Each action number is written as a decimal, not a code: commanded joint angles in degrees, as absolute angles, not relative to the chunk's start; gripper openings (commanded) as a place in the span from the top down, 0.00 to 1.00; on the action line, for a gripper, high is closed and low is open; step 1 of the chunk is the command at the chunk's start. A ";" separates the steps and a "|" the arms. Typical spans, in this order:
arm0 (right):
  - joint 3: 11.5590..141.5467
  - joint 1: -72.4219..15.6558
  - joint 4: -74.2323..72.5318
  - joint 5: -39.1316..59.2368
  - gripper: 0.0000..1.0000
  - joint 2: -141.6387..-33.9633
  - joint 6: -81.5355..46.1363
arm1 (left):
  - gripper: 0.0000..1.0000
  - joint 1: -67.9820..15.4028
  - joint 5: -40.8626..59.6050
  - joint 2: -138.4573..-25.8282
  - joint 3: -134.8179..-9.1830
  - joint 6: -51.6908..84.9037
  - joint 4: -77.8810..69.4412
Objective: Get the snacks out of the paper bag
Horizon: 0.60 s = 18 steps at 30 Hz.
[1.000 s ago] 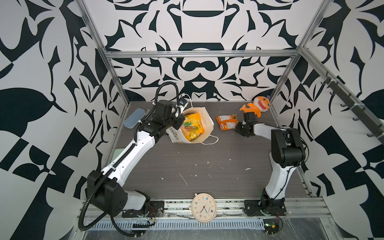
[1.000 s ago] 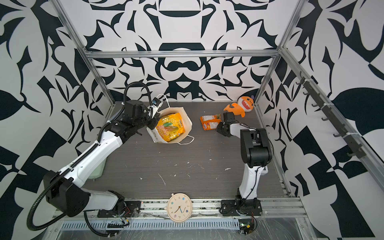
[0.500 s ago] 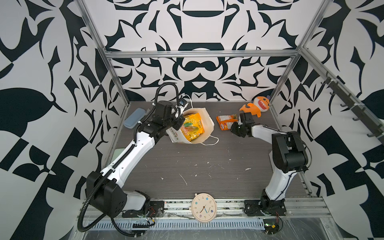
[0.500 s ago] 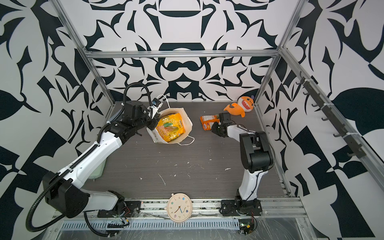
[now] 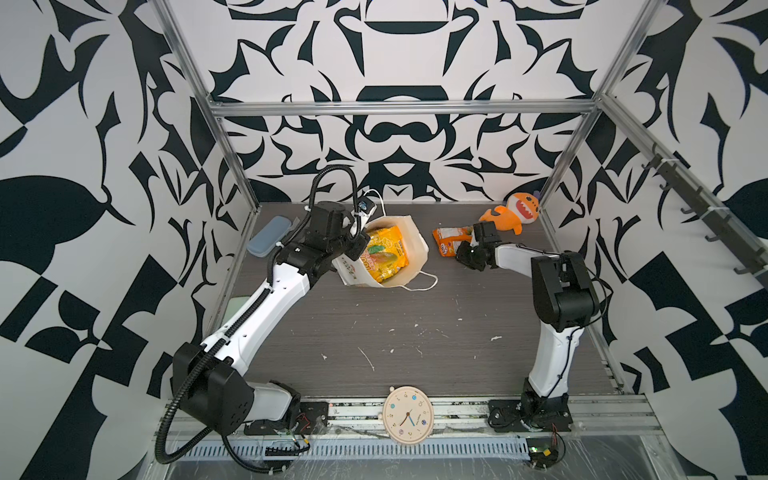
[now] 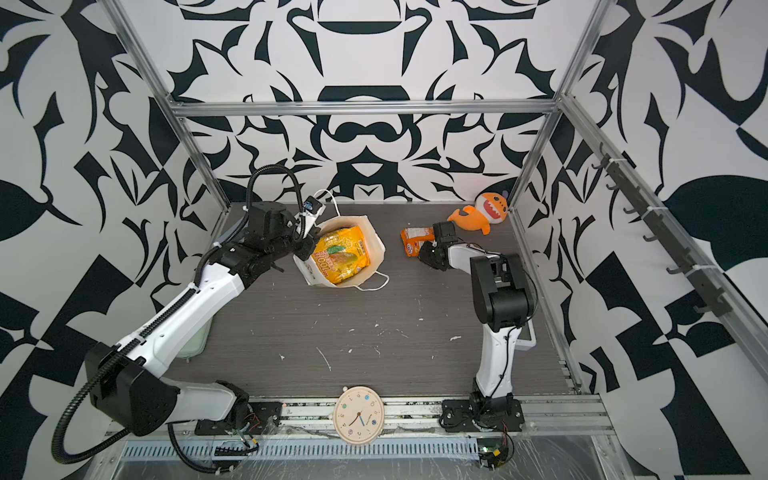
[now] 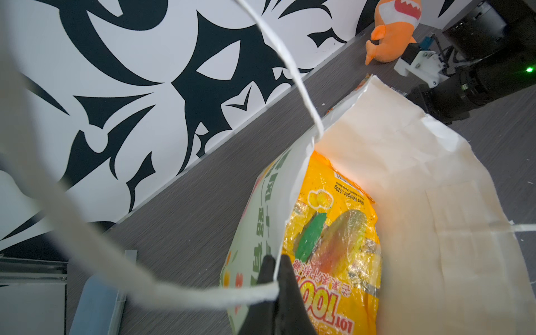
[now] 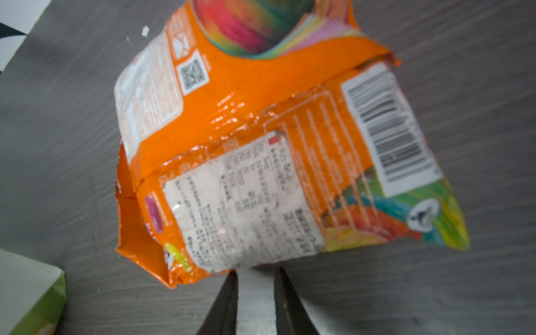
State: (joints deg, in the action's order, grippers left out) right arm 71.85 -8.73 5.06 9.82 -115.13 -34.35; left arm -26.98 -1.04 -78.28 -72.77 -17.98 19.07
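The white paper bag point(image 5: 417, 250) point(image 6: 375, 245) point(image 7: 420, 188) leans open-mouthed at the back centre of the table. A yellow snack packet point(image 5: 384, 257) point(image 6: 343, 255) point(image 7: 333, 232) fills its mouth. My left gripper point(image 5: 359, 245) point(image 6: 309, 249) point(image 7: 275, 269) is shut on the bag's printed rim beside a cord handle. An orange snack packet point(image 5: 451, 241) point(image 6: 415, 241) point(image 8: 246, 145) lies on the table to the right of the bag. My right gripper point(image 5: 460, 252) point(image 6: 424, 254) point(image 8: 255, 275) is just short of its edge, jaws a little apart with only bare table between them.
An orange plush shark point(image 5: 513, 212) point(image 6: 482, 214) sits in the back right corner. A light-blue case point(image 5: 266, 237) lies at the back left by the frame post. A round clock point(image 5: 408, 414) rests on the front rail. White crumbs dot the dark table.
My right gripper has slid slightly left along the orange packet's near edge. The left arm and the bag have not moved.
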 commanded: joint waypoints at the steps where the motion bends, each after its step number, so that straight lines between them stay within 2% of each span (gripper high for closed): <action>1: 74.25 -8.97 4.90 9.20 0.72 -114.68 -33.46 | 1.00 -27.00 -0.22 -77.30 -73.30 -17.47 19.05; 7: 75.03 -9.38 8.30 10.72 0.69 -109.93 -31.97 | 1.00 -26.98 0.13 -77.30 -73.40 -17.57 19.50; 13: 73.14 -12.00 10.15 13.11 0.61 -93.24 -25.93 | 1.00 -27.03 1.30 -77.44 -73.12 -17.92 19.17; 18: 69.94 -18.45 5.94 16.77 0.58 -79.85 -18.78 | 1.00 -27.05 1.56 -77.85 -72.94 -17.93 18.12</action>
